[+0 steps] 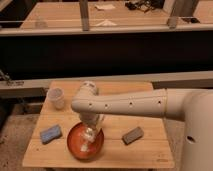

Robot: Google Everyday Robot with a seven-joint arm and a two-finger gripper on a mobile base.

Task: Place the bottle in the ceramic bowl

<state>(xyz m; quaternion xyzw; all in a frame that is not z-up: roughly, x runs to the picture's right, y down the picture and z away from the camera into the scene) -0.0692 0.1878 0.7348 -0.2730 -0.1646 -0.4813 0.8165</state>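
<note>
Gripper (90, 129) at lower centre, above ceramic bowl (73, 139); bottle (85, 145) beneath it, within bowl's rim; jaw state indiscernible.

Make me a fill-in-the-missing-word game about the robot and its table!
1. The robot's hand hangs over the ceramic bowl, and its arm reaches in from the picture's ____ side.
2. The sponge beside the bowl is coloured ____.
3. As pictured, the plastic cup stands near the back ____ corner of the table.
Missing words: right, blue, left.
</note>
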